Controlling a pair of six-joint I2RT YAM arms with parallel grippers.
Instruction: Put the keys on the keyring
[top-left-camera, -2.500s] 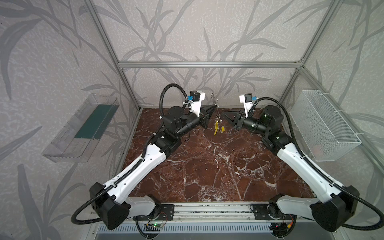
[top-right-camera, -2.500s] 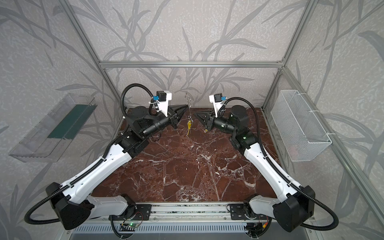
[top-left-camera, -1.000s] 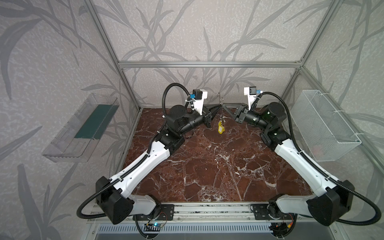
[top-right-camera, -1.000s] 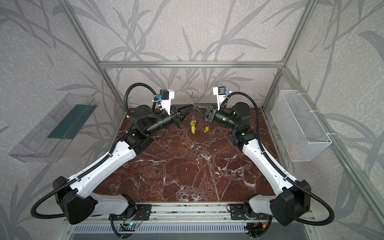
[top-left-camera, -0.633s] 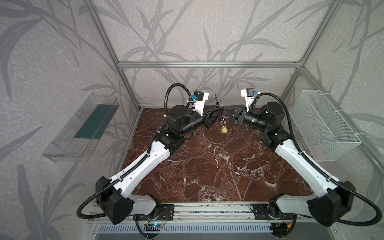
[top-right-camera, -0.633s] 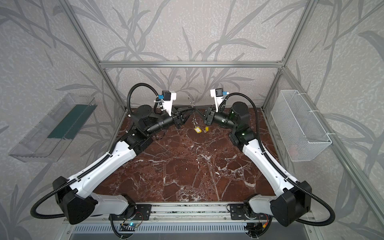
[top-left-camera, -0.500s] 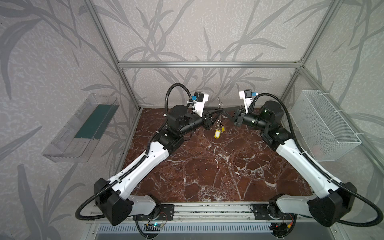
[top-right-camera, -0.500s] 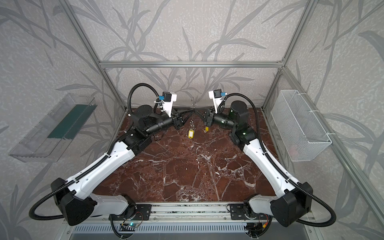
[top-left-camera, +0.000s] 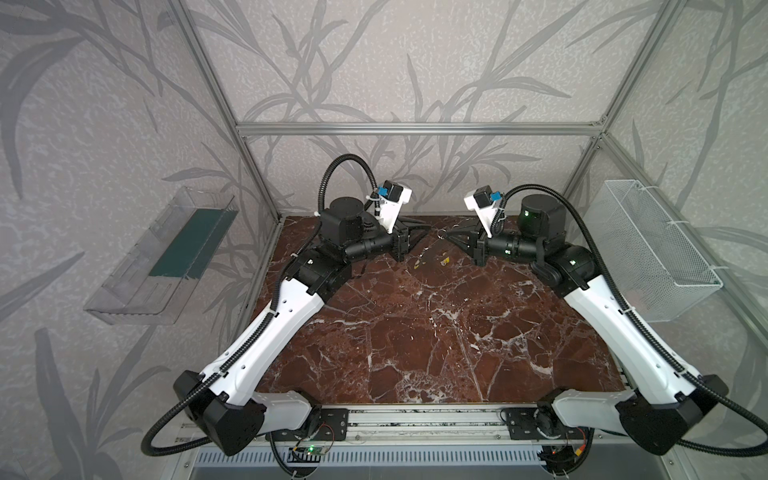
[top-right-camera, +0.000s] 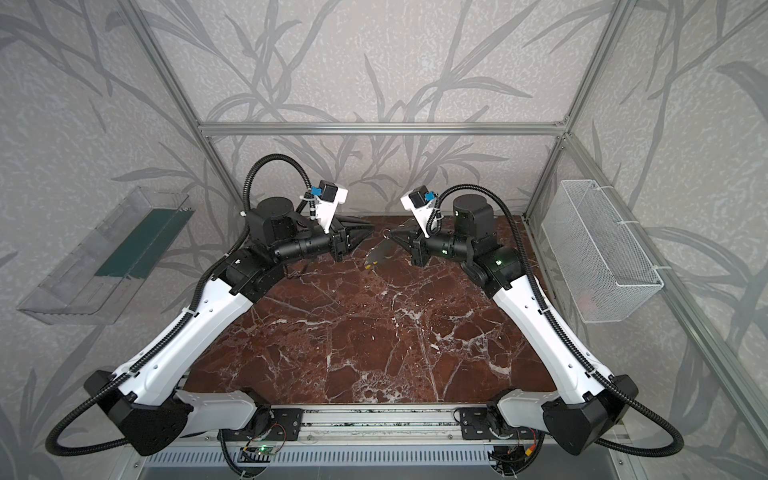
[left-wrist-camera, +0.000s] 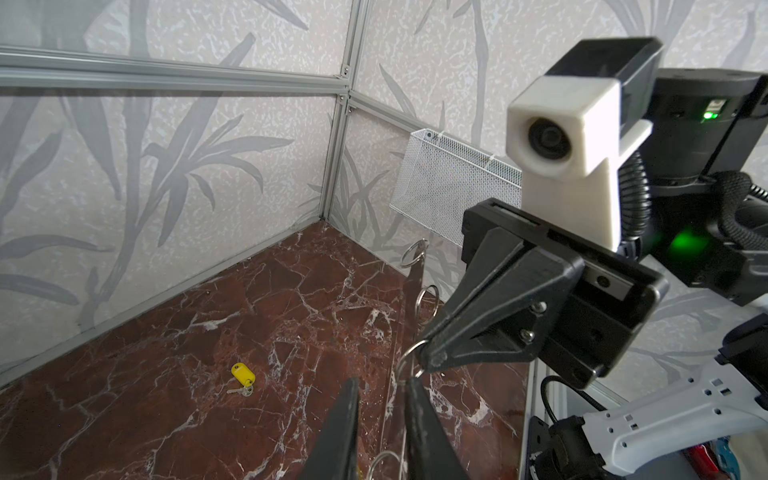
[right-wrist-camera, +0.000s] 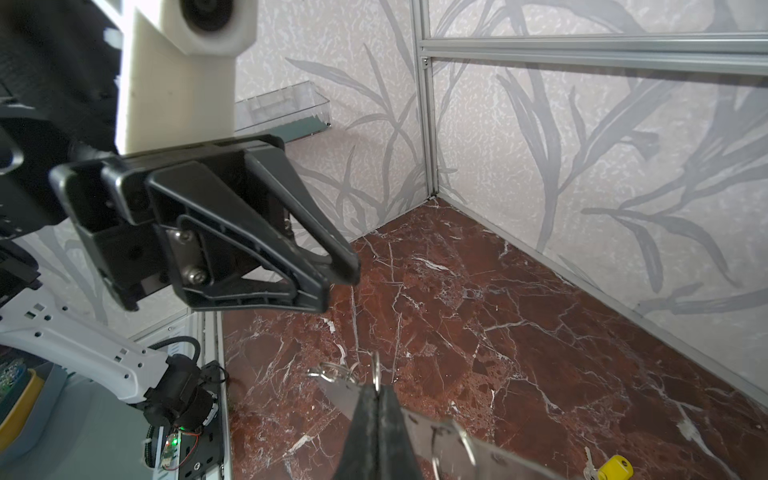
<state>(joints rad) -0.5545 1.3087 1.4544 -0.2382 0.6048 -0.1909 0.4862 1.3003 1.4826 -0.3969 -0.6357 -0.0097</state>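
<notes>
The keyring (right-wrist-camera: 457, 440), a flat grey plate with small rings, hangs tilted above the marble floor. My right gripper (right-wrist-camera: 376, 392) is shut on one of its rings. In both top views the plate (top-left-camera: 428, 249) shows as a blur below the right gripper (top-left-camera: 444, 237). One yellow key (top-left-camera: 417, 264) dangles from the plate. A second key (left-wrist-camera: 243, 374) lies on the floor near the back wall and also shows in the right wrist view (right-wrist-camera: 615, 465). My left gripper (top-left-camera: 428, 231) faces the right one a short way off. Its jaws (left-wrist-camera: 382, 395) are open with nothing between them.
A white wire basket (top-left-camera: 652, 249) hangs on the right wall. A clear plastic tray (top-left-camera: 166, 257) hangs on the left wall. Aluminium frame posts and papered walls close in the back of the marble floor (top-left-camera: 436, 332).
My left gripper has opened and drawn back to the left, away from the keyring. The plate and its hanging key now swing under the right gripper, which has closed.
</notes>
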